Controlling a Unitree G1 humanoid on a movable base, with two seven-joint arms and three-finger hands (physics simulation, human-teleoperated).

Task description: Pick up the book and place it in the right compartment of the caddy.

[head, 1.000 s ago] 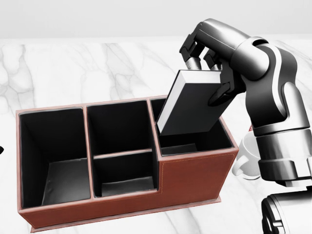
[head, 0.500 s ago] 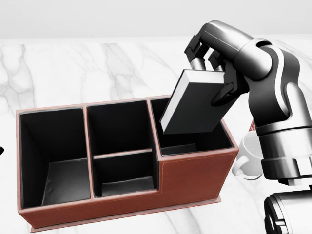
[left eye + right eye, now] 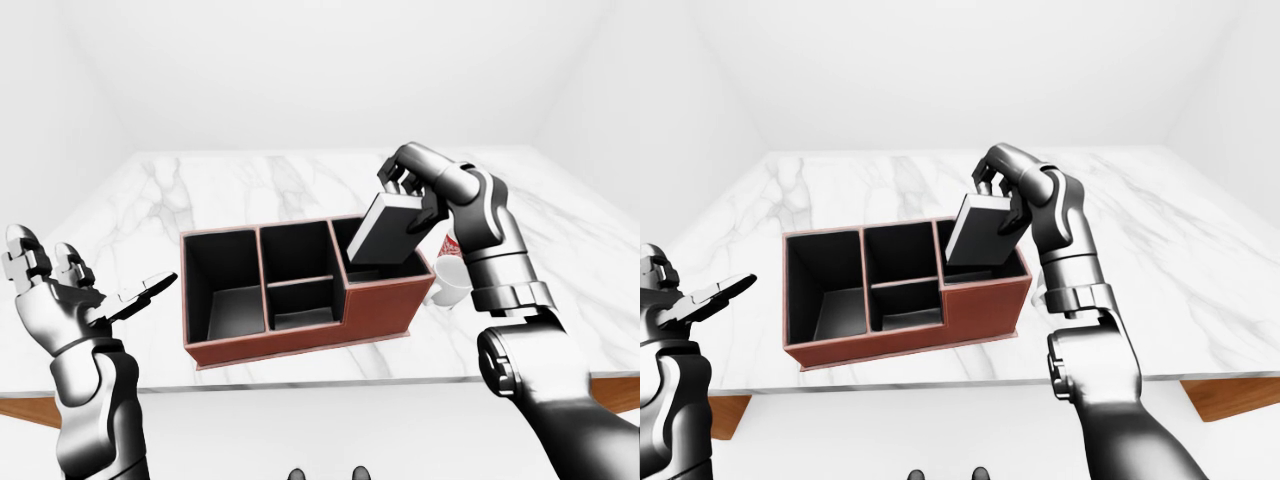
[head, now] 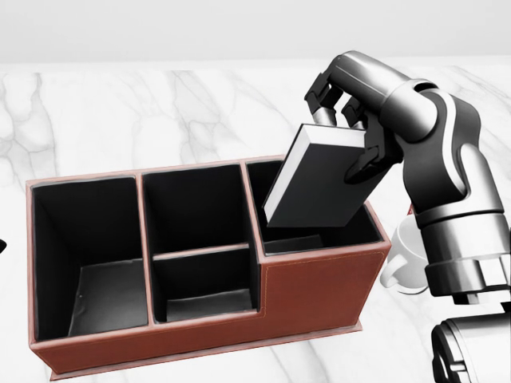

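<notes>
A dark book [image 4: 323,177] with white page edges hangs tilted over the right compartment of the red-brown caddy [image 4: 319,286], its lower corner dipping below the rim. My right hand [image 4: 349,120] is shut on the book's upper end, fingers curled over the top edge and thumb on the cover. The caddy has a tall left compartment, two middle ones and the right one, all black inside. My left hand [image 3: 75,285] is open, raised off to the left of the caddy in the left-eye view, holding nothing.
A white mug [image 4: 403,259] stands just right of the caddy, close to my right forearm, with something red [image 3: 449,244] behind it. The white marble table [image 3: 250,190] ends in an edge near the bottom of the eye views.
The book has tipped slightly and sunk a little lower into the right compartment, with my right hand following down and to the right. The caddy has not moved.
</notes>
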